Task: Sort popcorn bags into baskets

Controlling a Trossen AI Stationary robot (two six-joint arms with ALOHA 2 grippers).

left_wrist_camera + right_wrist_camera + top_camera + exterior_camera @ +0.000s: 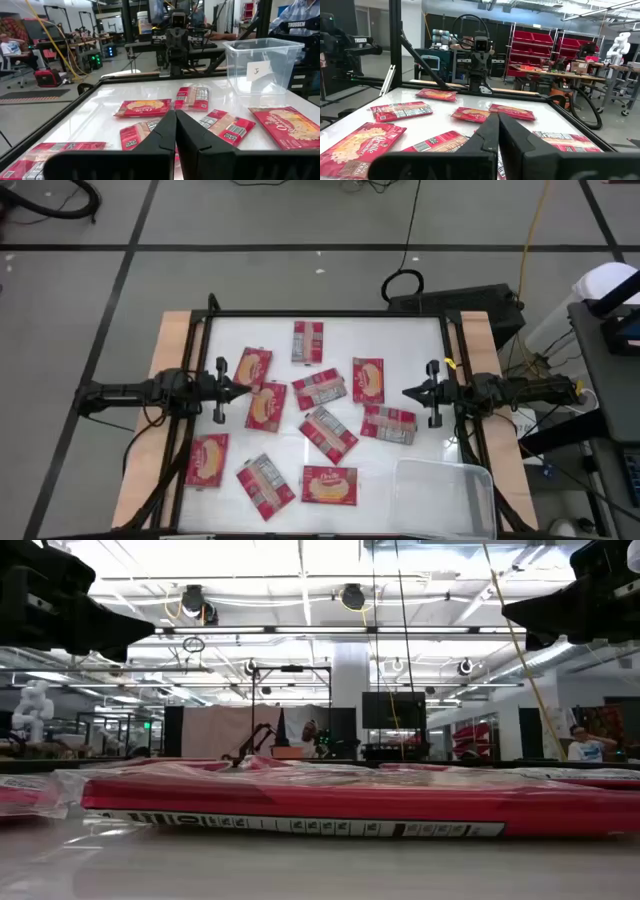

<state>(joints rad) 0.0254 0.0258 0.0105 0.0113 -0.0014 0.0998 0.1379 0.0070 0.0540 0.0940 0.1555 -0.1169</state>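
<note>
While both arms wait at the table's sides, we see nothing picked up yet. Nearest us, at five o'clock, sits the clear bin (445,495), empty, likely set in a corner so the middle stays free. The red popcorn bags (325,430) lie flat and spread out across the middle. At nine o'clock the left gripper (236,389) has its fingers pressed together on nothing, its tips just beside one bag (252,367). At three o'clock the right gripper (408,392) is the same, a bag (368,379) close by.
</note>
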